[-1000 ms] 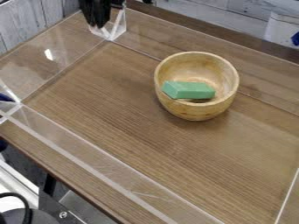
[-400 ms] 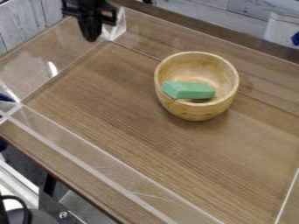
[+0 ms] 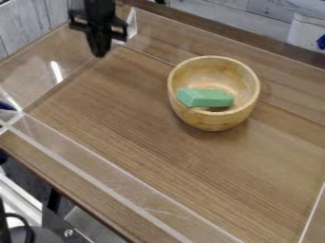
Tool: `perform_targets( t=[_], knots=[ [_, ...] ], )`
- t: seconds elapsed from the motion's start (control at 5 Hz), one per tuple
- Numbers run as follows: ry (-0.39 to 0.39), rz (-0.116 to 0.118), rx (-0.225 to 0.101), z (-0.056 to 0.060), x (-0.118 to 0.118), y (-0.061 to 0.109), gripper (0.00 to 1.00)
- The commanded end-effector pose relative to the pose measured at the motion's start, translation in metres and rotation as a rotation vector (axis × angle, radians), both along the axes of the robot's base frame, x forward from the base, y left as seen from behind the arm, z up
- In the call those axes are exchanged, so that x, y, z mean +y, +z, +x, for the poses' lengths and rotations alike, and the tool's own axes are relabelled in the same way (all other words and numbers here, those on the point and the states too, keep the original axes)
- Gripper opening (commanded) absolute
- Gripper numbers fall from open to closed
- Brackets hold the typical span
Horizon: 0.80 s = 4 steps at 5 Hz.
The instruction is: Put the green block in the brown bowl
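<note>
Already lying inside brown bowl [image 3: 215,91], green block [image 3: 204,98]; hovering upper left over table [image 3: 152,161], tool [image 3: 98,47] closed, empty.

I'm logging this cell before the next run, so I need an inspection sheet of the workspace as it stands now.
Surface: wooden tabletop with visible grain, fenced by clear plastic walls.
Job's things: green block lies inside the brown bowl, which sits right of centre.
Clutter: nothing seen on the wood apart from the bowl.
End effector: black end effector at the far left corner, pointing down, shut, holding nothing, well apart from the bowl.
Cables: dark loops at the lower left edge, outside the walls; too small to tell more.
Surroundings: pale boarding behind the table; a light object at the top right, unclear.
</note>
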<state>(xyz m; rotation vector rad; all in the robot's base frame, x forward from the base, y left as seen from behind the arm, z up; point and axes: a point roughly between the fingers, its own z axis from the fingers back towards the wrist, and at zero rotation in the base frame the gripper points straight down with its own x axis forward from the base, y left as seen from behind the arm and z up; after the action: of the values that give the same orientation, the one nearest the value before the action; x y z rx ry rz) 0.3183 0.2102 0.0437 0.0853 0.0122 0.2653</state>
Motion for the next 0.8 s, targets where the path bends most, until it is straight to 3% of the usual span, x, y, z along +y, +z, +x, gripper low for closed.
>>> perform_targets(
  t=[0.0,0.6],
  knots=[
    [-0.006,0.051,-0.048,0.015,0.004,0.009,0.0],
    [-0.014,0.055,-0.035,0.021,0.002,-0.005,0.0]
  ],
)
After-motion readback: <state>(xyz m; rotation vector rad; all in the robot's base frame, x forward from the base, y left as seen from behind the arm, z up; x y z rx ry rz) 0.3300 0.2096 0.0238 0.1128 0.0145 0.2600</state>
